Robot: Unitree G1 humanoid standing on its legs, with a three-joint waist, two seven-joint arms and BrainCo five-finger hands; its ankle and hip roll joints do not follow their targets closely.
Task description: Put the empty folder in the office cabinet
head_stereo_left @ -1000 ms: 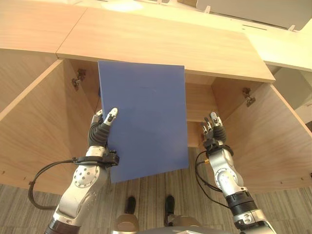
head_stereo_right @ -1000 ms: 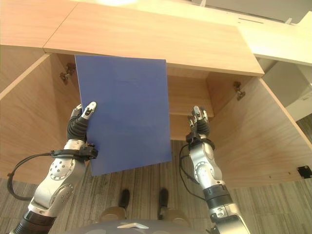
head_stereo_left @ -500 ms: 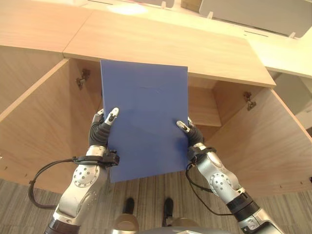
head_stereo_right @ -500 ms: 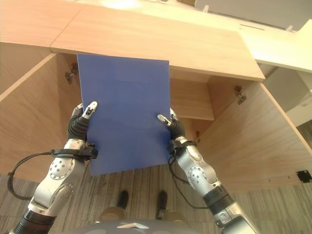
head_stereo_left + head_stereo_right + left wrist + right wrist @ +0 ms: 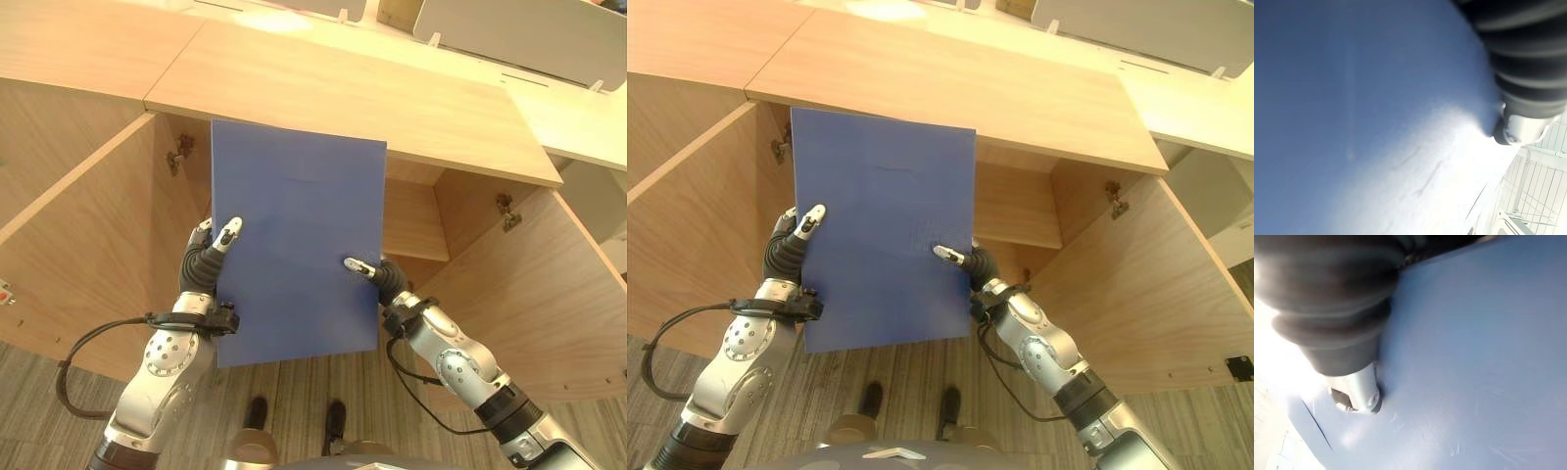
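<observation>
Before the open cabinet (image 5: 88, 235): blue folder (image 5: 294, 250) held up flat.
From the left, the left hand (image 5: 208, 257) pinches the folder's edge, thumb on its face; the right hand (image 5: 380, 279) is closing on the opposite edge, probably steadying it square to the cabinet's shelf (image 5: 413, 220) for sliding in.

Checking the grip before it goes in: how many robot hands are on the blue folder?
2. The left hand pinches the flat blue folder's left edge; the right hand is closing on its right edge, before the open wooden cabinet.
</observation>
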